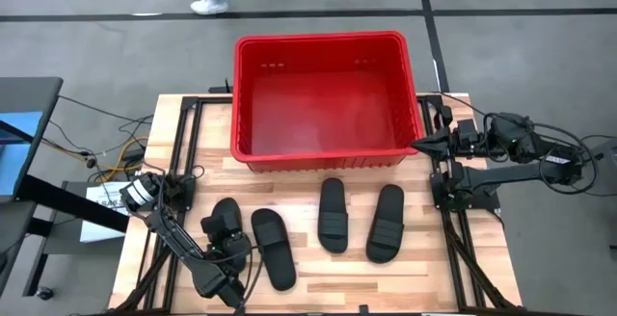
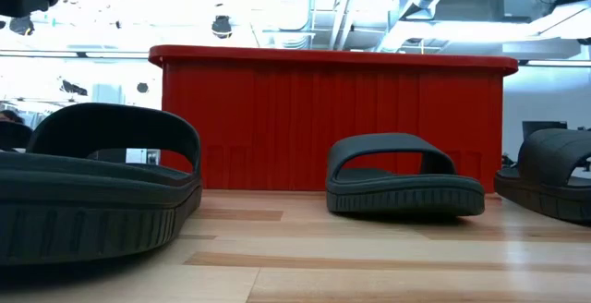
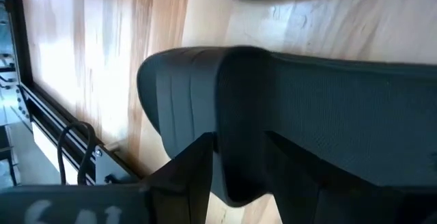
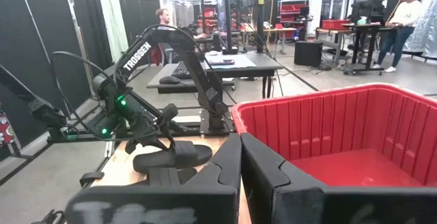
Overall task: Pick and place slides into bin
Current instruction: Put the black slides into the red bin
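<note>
Not yet clamped, slide (image 3: 287,108) between left gripper (image 3: 235,183) fingers

Hidden and cropped from my seat

My left gripper (image 1: 228,244) covers most of the leftmost slide (image 3: 300,108), whose far end runs off the wrist picture's edge. In the low view the bin (image 2: 332,123) hides its own floor from me.
</note>
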Motion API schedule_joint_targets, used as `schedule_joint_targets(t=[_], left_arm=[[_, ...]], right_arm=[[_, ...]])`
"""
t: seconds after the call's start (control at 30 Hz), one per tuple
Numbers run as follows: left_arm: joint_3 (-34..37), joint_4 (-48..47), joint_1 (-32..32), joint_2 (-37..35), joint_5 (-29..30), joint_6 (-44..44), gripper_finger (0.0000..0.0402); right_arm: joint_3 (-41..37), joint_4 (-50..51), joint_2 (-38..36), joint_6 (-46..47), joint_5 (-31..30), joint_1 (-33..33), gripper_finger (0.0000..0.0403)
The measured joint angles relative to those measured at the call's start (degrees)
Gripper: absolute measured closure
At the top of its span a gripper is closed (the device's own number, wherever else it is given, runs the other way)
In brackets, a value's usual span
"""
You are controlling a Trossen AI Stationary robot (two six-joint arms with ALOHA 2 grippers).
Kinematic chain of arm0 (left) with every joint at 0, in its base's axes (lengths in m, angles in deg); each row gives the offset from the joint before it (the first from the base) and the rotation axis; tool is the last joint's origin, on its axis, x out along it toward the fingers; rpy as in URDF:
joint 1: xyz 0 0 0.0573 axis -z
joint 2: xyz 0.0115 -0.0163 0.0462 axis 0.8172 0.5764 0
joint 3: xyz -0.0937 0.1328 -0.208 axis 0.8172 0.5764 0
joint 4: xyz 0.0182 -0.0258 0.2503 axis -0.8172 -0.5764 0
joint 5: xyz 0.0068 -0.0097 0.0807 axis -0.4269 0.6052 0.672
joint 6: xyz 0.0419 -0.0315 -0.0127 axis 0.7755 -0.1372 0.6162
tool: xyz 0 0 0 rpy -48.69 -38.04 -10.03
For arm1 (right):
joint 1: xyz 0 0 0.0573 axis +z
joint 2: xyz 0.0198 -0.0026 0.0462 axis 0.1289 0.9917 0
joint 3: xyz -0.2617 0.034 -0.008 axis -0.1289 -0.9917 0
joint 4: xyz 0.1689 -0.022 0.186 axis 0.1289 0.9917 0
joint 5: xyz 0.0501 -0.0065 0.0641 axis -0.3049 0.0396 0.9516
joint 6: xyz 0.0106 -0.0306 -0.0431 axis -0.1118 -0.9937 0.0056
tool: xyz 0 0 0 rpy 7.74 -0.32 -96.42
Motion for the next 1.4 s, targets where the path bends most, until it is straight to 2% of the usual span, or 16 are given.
schedule_joint_targets(t=[0.17,0.33,0.6,1.07,1.2,1.4], left_arm=[[-2.7,-1.7,0.0,0.0,0.4,-0.5,0.0281],[-5.8,-3.9,0.0,0.0,3.9,-0.5,0.0299],[-4.7,-4.1,0.0,0.0,4.4,-0.2,0.0321],[-4.0,-3.4,0.0,0.0,4.7,0.9,0.0322],[-4.0,-2.1,0.0,0.0,4.9,1.0,0.0311],[-4.0,-2.2,0.0,0.0,4.8,1.0,0.0265]], right_arm=[[0.0,0.0,0.0,0.0,0.0,0.0,0.0403],[0.0,0.0,0.0,0.0,0.0,0.0,0.0403],[0.0,0.0,0.0,0.0,0.0,0.0,0.0403],[0.0,0.0,0.0,0.0,0.0,0.0,0.0403],[0.0,0.0,0.0,0.0,0.0,0.0,0.0403],[0.0,0.0,0.0,0.0,0.0,0.0,0.0403]])
